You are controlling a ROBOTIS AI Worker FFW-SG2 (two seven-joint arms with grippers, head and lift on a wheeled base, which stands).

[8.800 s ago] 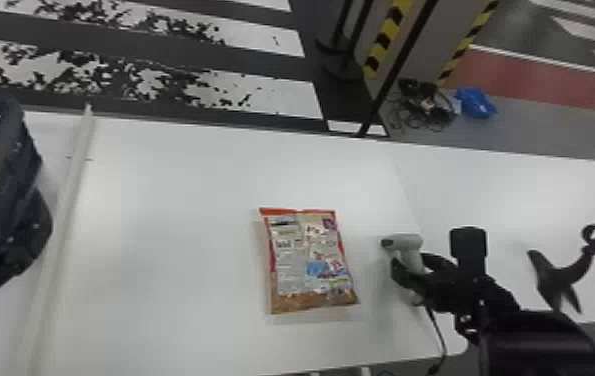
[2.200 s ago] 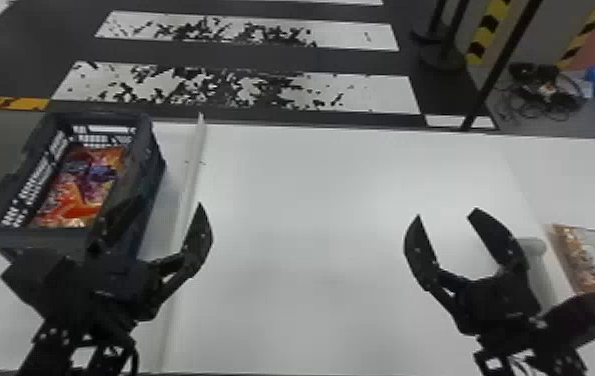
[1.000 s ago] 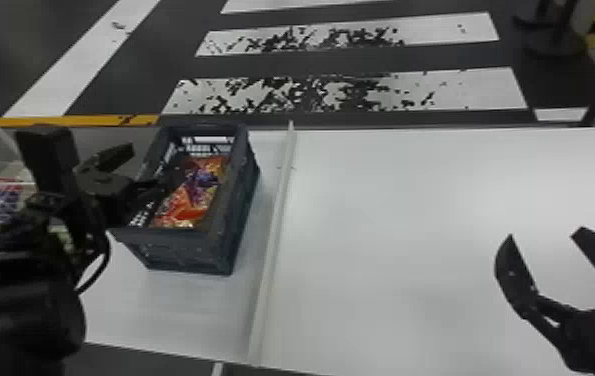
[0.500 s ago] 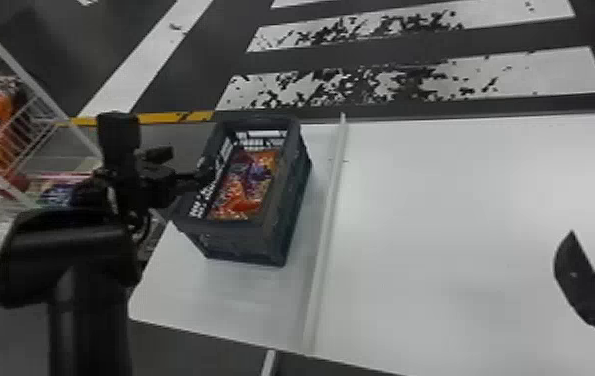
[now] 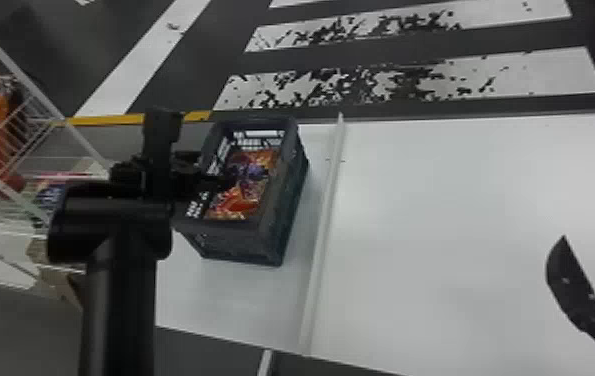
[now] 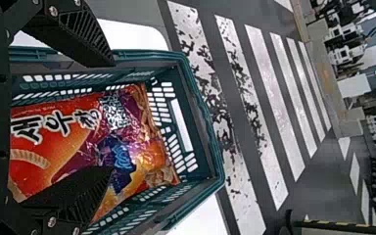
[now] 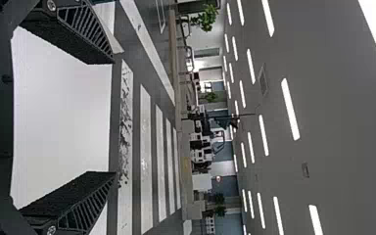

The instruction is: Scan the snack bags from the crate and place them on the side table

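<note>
Looking down on one white table (image 5: 461,225) beside a striped floor (image 5: 201,60). Counting at least two snack bags (image 6: 68,127) inside one crate (image 5: 241,245) (on the table). Wide-fingered at left gripper (image 5: 215,170), over crate; likewise at right gripper (image 5: 568,285), over bare table.

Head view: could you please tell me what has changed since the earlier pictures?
The head view has turned left. The left gripper has moved left from over the white strip to the crate and hangs open above the snack bags. The right gripper has let go of the scanner and is open. The crate still sits beside the strip, bags inside.
</note>
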